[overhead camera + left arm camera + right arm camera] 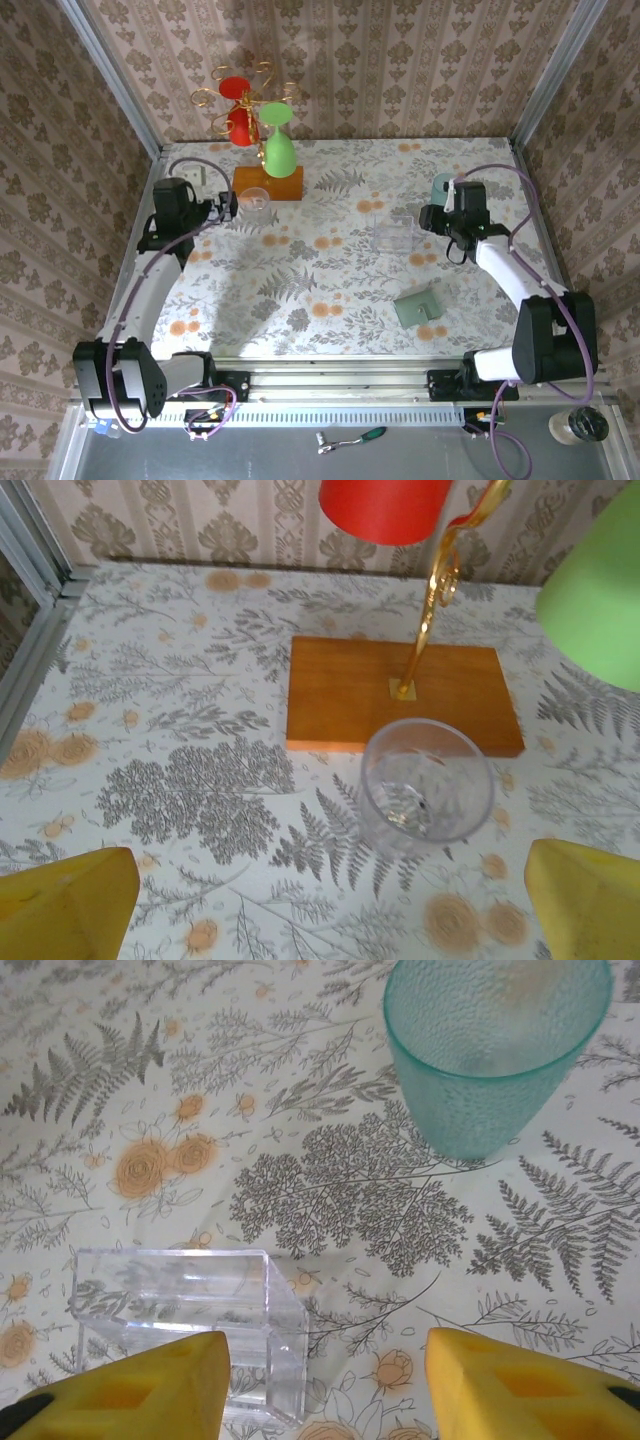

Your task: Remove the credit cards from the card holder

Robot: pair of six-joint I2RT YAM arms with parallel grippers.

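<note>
The card holder [418,305], pale sage green, lies partly folded open on the table at the near right. The credit cards are hidden. My right gripper [437,222] [328,1365] hovers farther back, well away from the card holder, beside a clear plastic tray [180,1300]. Its yellow fingers [150,1385] stand apart, open, with the tray's right corner and bare tablecloth below the gap. My left gripper [225,208] [330,890] is at the back left, open wide, with nothing between its fingers [70,905].
A clear glass [427,785] stands just ahead of the left gripper, before a wooden base [400,695] with a gold rack holding red and green cups. A teal cup [495,1050] stands beyond the right gripper. Wallpapered walls close in three sides.
</note>
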